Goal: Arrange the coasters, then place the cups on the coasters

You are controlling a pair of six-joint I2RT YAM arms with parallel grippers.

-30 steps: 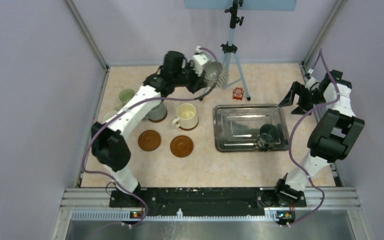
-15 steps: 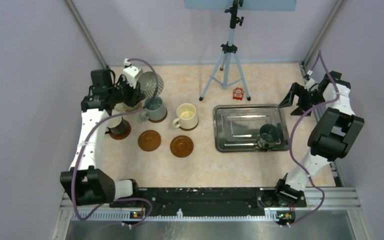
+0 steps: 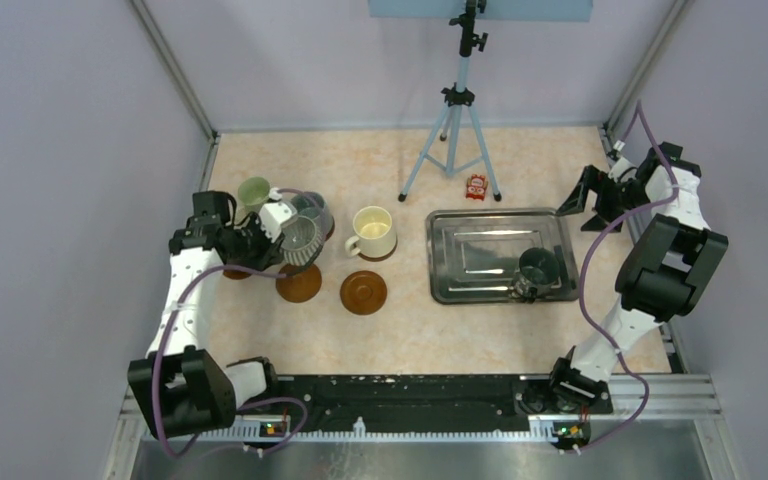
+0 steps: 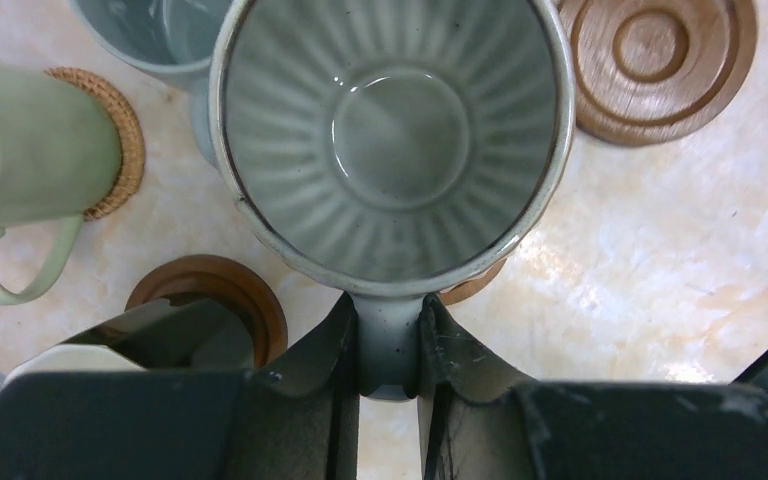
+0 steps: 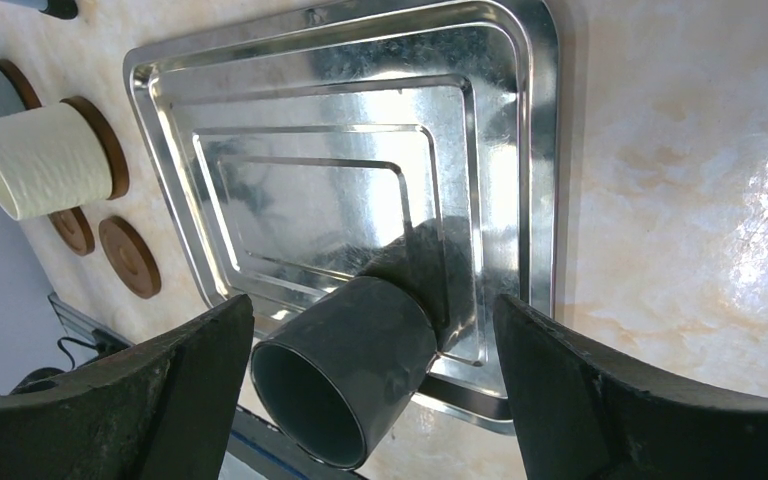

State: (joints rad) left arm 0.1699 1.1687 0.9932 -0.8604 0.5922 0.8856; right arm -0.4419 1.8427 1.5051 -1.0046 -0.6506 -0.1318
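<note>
Ribbed grey mug (image 4: 390, 130) is pinched by its handle in the closed left gripper (image 4: 388, 345) over a coaster (image 3: 298, 288); if lowered off-centre, the grey-blue mug (image 4: 150, 30) on its far side may be struck.

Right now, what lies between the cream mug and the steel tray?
Nothing. The top external view shows only bare tabletop between the cream mug and the steel tray. The right wrist view agrees.

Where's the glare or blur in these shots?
Right wrist: bright glare across the steel tray and on the table at right. Left wrist: sharp, with small glints inside the ribbed grey mug. Top external: evenly lit and sharp.
</note>
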